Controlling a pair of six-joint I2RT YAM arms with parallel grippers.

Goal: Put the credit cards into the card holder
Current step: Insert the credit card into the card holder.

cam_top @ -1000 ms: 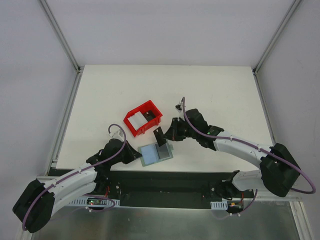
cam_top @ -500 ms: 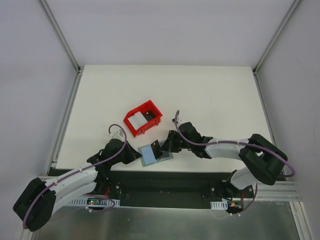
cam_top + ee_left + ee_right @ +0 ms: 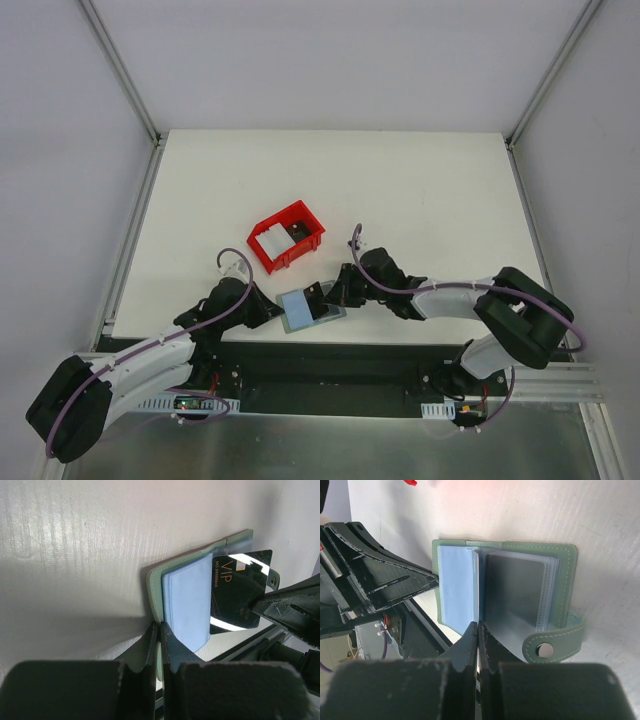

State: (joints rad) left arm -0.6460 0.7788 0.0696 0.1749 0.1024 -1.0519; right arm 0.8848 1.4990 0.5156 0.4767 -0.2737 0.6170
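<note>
Mid-insertion, both grips tight
My right gripper (image 3: 478, 626) pinches the dark card (image 3: 240, 592) over the card holder (image 3: 565, 575); my left gripper (image 3: 160, 627) clamps its edge; tilted entry could jam.

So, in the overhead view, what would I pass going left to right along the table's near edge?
left gripper → card holder → dark card → right gripper. The red bin sits farther back, spanning several of these, so it is left out.

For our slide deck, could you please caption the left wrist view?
Left gripper pinches the open card holder at its edge; right gripper holds a dark VIP card over it.
</note>
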